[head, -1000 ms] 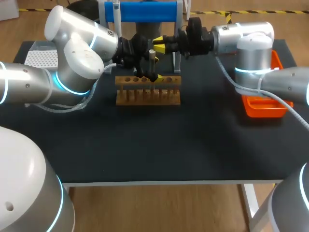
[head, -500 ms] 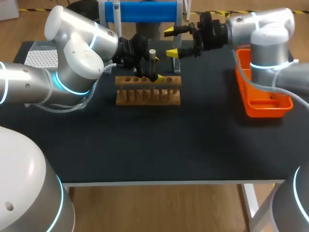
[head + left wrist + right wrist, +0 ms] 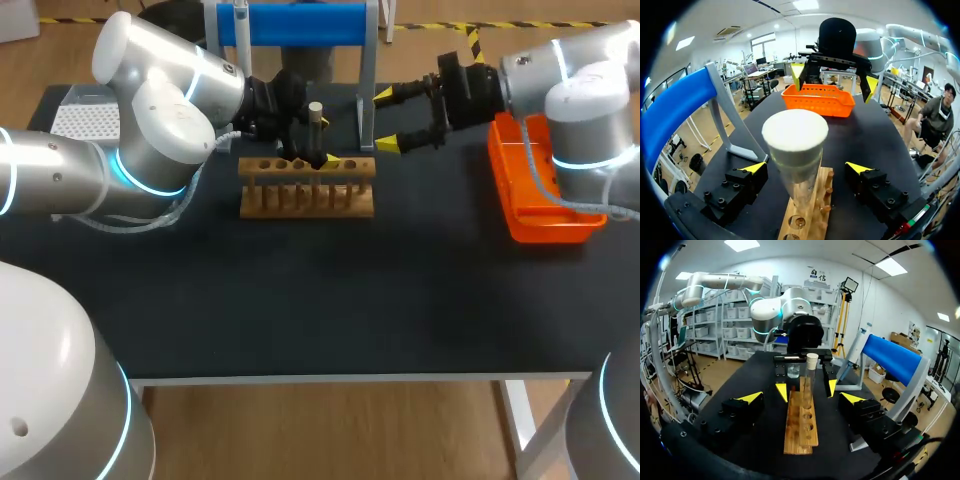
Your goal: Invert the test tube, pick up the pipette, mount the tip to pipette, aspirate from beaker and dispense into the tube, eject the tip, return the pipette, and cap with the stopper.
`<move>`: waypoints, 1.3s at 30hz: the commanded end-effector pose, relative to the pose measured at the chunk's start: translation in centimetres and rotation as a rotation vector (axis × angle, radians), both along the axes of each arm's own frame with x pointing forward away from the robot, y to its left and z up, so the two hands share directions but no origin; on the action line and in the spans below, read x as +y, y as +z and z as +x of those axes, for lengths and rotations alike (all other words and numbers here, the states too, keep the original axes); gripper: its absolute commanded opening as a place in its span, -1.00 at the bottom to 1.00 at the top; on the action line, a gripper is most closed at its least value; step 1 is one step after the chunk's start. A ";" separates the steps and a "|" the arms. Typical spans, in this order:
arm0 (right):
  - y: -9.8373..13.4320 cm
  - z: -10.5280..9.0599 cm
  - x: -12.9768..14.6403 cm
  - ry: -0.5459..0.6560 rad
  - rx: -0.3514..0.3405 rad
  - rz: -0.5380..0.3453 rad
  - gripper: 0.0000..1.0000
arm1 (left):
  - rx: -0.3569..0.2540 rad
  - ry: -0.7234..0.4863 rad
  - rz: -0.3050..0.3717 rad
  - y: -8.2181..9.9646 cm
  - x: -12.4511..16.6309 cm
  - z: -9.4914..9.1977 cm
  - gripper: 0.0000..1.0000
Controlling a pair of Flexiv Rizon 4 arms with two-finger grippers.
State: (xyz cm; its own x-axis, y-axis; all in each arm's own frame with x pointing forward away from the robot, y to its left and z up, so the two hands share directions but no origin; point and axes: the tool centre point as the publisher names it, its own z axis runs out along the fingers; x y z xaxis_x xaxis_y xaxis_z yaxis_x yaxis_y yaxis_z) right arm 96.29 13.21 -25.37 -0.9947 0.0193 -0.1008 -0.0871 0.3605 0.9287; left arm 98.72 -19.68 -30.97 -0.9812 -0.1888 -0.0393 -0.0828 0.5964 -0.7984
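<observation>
A clear glass tube (image 3: pixel 315 132) stands upright in the wooden peg rack (image 3: pixel 306 195) — long axis vertical, mouth up, plugged by a pale tapered stopper (image 3: pixel 315 108). The left gripper (image 3: pixel 805 168) straddles it low down, fingers spread, with a gap on either side. The right gripper (image 3: pixel 386 120) — splayed wide, holding nothing — faces the tube from well apart, near the orange plastic basket (image 3: pixel 545 225).
</observation>
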 end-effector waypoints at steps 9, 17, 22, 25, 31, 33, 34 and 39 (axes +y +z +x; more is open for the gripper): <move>0.2 -0.4 0.0 -0.018 -0.006 -0.003 1.00 | 0.003 -0.002 0.001 0.0 0.0 0.0 1.00; 0.2 -0.4 0.0 -0.018 -0.006 -0.003 1.00 | -0.004 0.035 0.032 0.4 1.6 -0.4 1.00; 0.2 -0.4 0.0 -0.018 -0.006 -0.003 1.00 | -0.008 0.074 0.055 0.6 2.9 -0.8 1.00; 0.2 -0.4 0.0 -0.018 -0.006 -0.003 1.00 | -0.012 0.098 0.077 0.9 3.6 -0.9 1.00; 0.2 -0.4 0.0 -0.018 -0.006 -0.003 1.00 | -0.023 0.154 0.095 1.3 5.7 -0.9 1.00; 0.2 -0.4 0.0 -0.018 -0.006 -0.003 1.00 | -0.026 0.171 0.092 1.4 6.6 -0.9 1.00; 0.2 -0.4 0.0 -0.018 -0.006 -0.003 1.00 | -0.026 0.177 0.092 1.4 7.0 -0.9 1.00; 0.2 -0.4 0.0 -0.018 -0.006 -0.003 1.00 | -0.028 0.201 0.089 1.4 7.5 -1.0 1.00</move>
State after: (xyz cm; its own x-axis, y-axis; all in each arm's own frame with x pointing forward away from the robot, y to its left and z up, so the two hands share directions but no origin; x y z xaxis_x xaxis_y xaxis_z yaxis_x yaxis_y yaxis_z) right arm 95.88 13.26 -25.23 -0.9935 0.0380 -0.1075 -0.0863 0.3646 0.9271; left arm 98.17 -12.50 -29.67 -0.9232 -0.3737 -0.0899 -0.1877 0.6424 -0.7430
